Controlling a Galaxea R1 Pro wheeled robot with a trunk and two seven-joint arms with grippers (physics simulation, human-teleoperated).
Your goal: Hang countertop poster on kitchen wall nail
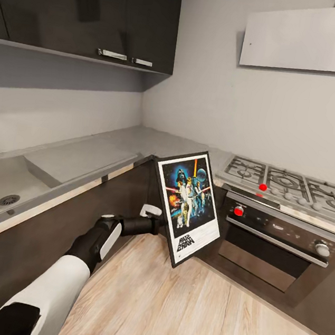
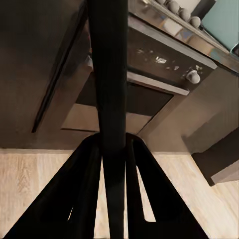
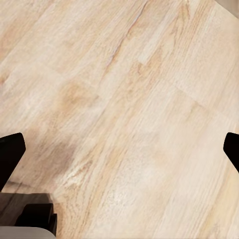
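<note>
The left gripper [image 1: 160, 225] holds the poster [image 1: 187, 206] by its left edge, jaws closed on the thin black frame, which the left wrist view shows edge-on [image 2: 110, 99] between the dark fingers [image 2: 84, 194]. The poster hangs in the air, tilted back, above the wooden floor [image 1: 194, 320], in front of the corner where the grey tabletop [image 1: 138, 145] meets the stove [image 1: 292, 188] and oven [image 1: 273, 246]. To the left lies the sink [image 1: 5, 187]. The right gripper [image 3: 119, 149] faces the floor, its jaws spread wide apart
</note>
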